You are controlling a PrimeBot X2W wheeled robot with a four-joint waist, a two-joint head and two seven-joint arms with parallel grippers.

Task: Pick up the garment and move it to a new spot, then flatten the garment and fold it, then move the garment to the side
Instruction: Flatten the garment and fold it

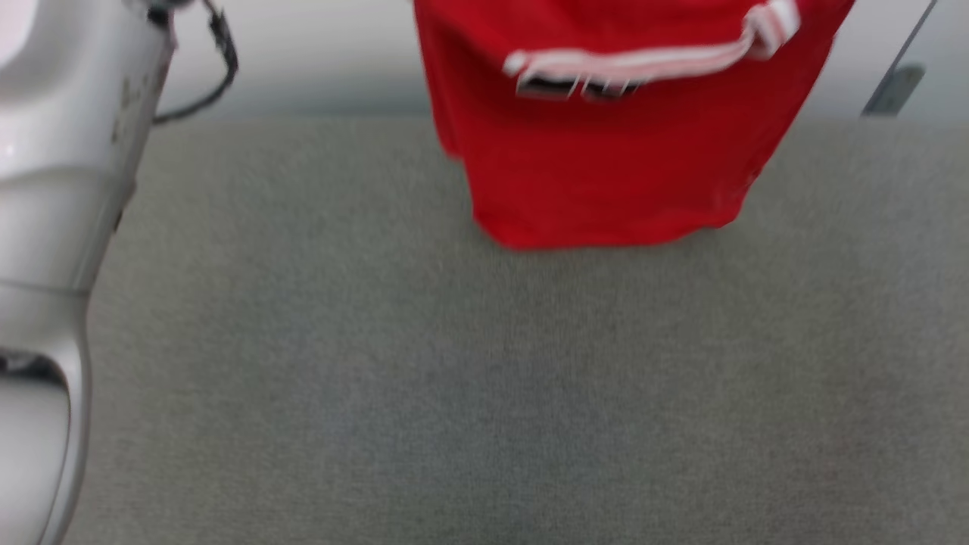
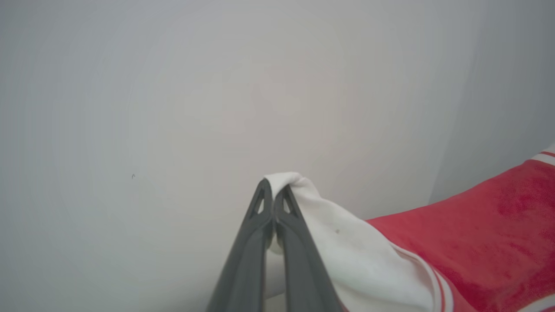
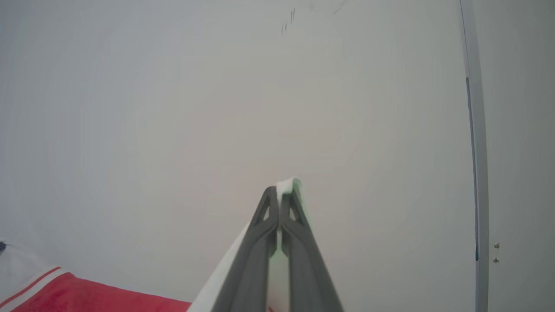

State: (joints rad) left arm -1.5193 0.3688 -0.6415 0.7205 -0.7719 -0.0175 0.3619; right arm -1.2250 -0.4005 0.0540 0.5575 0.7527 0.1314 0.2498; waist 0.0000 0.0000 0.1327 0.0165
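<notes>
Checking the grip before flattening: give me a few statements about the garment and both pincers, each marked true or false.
1. The left pincer is shut on a white part of the garment. True.
2. The right pincer is open and empty. False: it is shut on a white edge of the garment.
3. The garment lies folded flat on the grey surface. False: it hangs down, held up.
4. The garment is red with white striped trim. True.
</notes>
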